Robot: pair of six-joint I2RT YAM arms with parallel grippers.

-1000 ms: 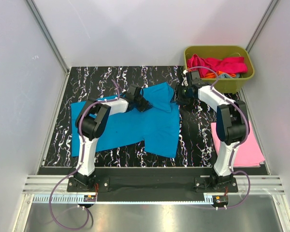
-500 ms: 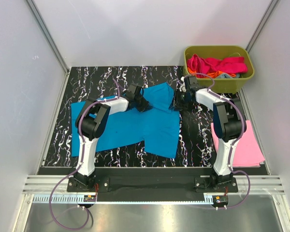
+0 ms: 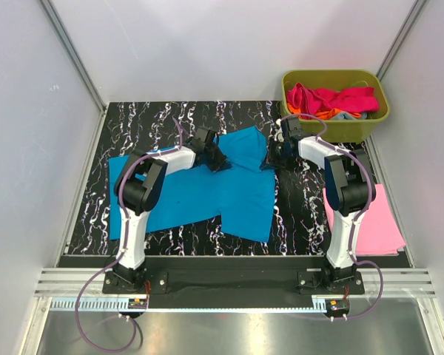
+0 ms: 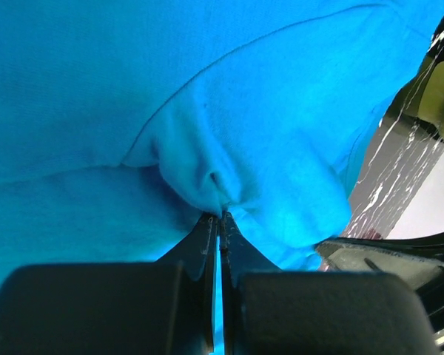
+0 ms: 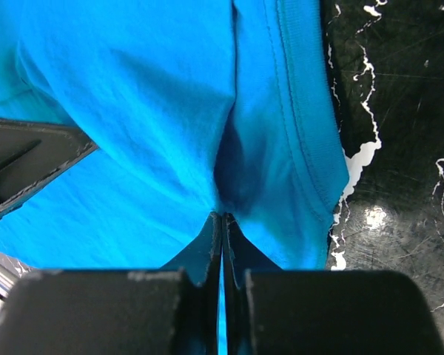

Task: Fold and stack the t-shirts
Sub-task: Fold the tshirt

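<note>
No readable text, label, brand, number or sign shows in any view.

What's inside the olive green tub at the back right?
The tub holds a crumpled heap: magenta cloth on top, orange cloth and grey-blue cloth peeking out along the near side. Anything beneath them, and the tub's floor, is covered.

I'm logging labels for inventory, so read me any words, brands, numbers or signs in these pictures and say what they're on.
None: no readable text shows on the cyan t-shirt, the pink t-shirt, or the green tub.
</note>
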